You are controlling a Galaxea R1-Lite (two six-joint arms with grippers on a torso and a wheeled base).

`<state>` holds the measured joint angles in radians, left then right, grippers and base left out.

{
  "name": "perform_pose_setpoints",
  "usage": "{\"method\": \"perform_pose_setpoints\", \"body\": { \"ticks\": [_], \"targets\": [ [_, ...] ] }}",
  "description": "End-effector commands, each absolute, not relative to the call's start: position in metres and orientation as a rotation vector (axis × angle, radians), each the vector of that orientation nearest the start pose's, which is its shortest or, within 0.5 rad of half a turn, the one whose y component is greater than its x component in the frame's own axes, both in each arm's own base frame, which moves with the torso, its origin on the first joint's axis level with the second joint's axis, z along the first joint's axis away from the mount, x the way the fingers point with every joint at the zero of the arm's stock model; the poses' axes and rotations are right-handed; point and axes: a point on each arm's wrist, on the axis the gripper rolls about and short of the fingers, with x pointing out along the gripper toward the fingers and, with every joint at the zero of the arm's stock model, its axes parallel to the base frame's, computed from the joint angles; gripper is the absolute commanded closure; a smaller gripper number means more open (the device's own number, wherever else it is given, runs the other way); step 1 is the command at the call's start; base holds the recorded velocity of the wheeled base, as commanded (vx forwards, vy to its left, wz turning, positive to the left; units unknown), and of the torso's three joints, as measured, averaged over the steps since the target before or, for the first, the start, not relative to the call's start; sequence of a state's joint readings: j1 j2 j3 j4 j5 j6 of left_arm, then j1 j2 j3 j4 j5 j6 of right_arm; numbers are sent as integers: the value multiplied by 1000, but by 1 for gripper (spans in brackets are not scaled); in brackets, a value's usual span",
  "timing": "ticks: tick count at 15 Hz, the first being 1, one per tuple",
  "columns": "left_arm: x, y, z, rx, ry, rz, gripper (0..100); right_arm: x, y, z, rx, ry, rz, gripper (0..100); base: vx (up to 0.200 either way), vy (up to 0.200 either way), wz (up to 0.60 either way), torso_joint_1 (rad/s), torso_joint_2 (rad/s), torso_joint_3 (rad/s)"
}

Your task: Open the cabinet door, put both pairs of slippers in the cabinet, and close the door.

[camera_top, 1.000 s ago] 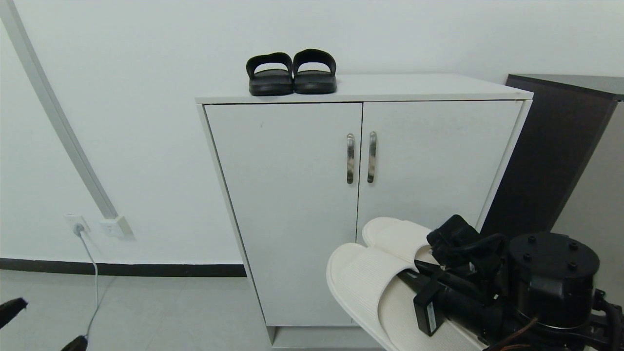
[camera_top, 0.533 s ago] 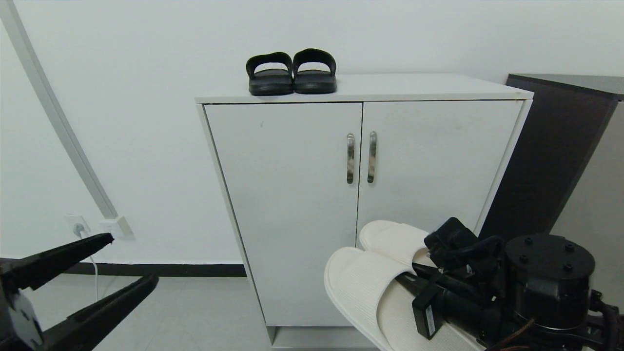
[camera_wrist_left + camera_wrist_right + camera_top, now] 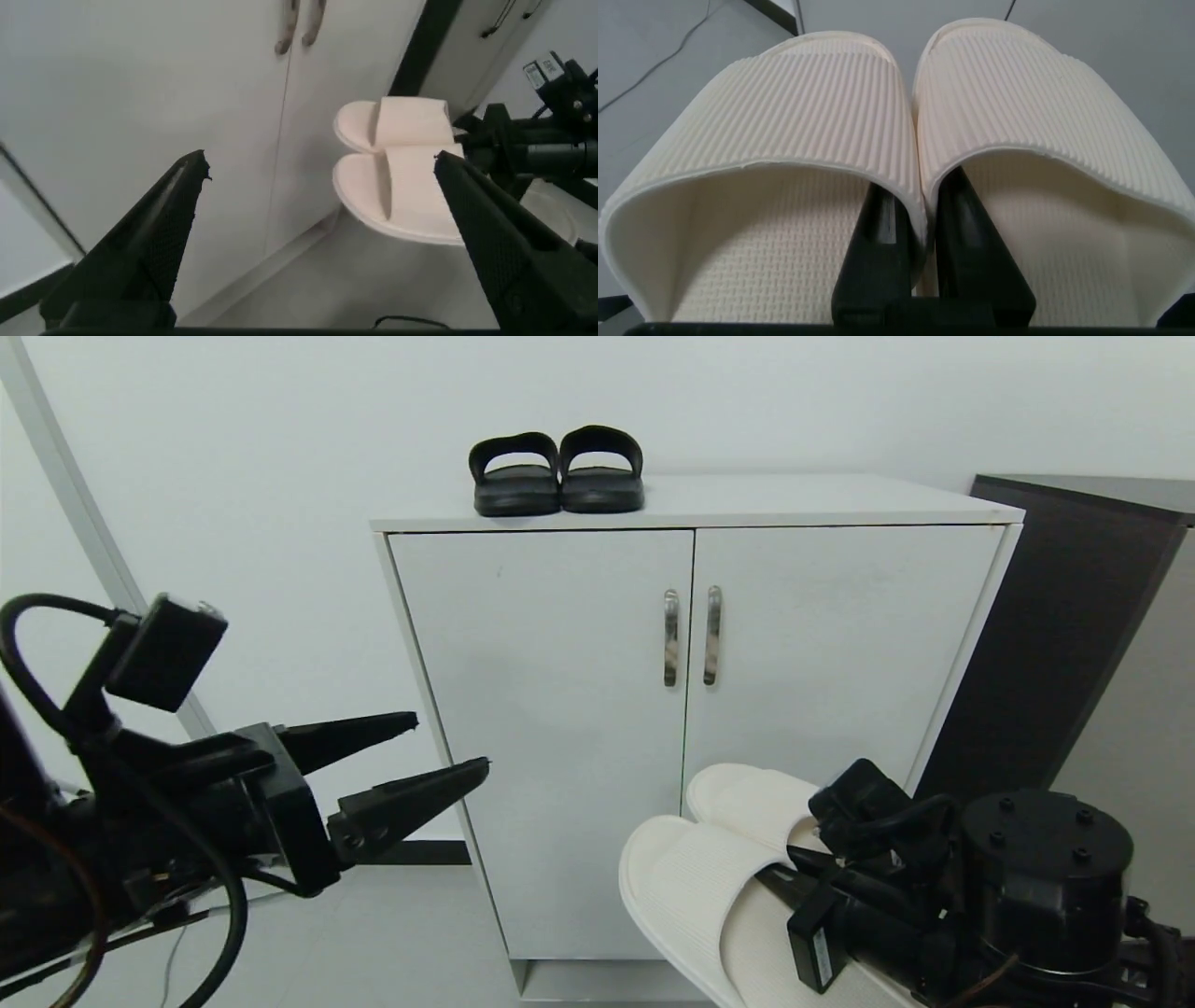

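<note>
A white two-door cabinet (image 3: 560,728) stands with both doors shut, two metal handles (image 3: 670,637) side by side at the middle. A pair of black slippers (image 3: 557,473) sits on its top at the left. My right gripper (image 3: 794,877) is low in front of the right door, shut on a pair of white slippers (image 3: 695,873), one finger inside each strap (image 3: 920,182). My left gripper (image 3: 434,751) is open, left of the cabinet at mid height, nothing between its fingers (image 3: 177,215). The left wrist view also shows the white slippers (image 3: 397,173) and the handles (image 3: 299,23).
A dark cabinet (image 3: 1055,625) stands right against the white one. A grey cable duct (image 3: 56,476) runs slanting down the wall at the left. Grey floor (image 3: 392,943) lies open to the left of the cabinet base.
My left arm has risen from the lower left corner and swung right toward the cabinet's left side, gripper open. The right gripper and white slippers have hardly shifted.
</note>
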<state>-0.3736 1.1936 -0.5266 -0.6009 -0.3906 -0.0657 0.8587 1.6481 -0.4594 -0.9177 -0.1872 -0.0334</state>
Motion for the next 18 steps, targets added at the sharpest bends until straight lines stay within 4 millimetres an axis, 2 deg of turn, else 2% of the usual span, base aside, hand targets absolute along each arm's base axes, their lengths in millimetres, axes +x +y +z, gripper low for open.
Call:
{"method": "perform_pose_setpoints", "body": {
  "ticks": [1,4,7,8,14,16,18],
  "targets": [
    [181,-100,227,-109,146,-850,0,171,191,138,-170,229,670,100,0,0,0,0,0,0],
    [208,-120,231,-136,152,-875,0,171,191,137,-174,229,671,100,0,0,0,0,0,0],
    [228,-135,240,-150,76,-903,0,170,192,136,-176,231,677,100,0,0,0,0,0,0],
    [243,-144,246,-160,52,-903,0,170,191,136,-175,232,675,100,0,0,0,0,0,0],
    [276,-203,248,-177,120,-1038,0,170,191,135,-176,238,673,100,0,0,0,0,0,0],
    [290,-220,248,-204,140,-1103,0,169,191,134,-178,241,673,100,0,0,0,0,0,0],
    [301,-229,250,-218,149,-1130,0,169,190,135,-178,239,673,100,0,0,0,0,0,0]
  ]
}}
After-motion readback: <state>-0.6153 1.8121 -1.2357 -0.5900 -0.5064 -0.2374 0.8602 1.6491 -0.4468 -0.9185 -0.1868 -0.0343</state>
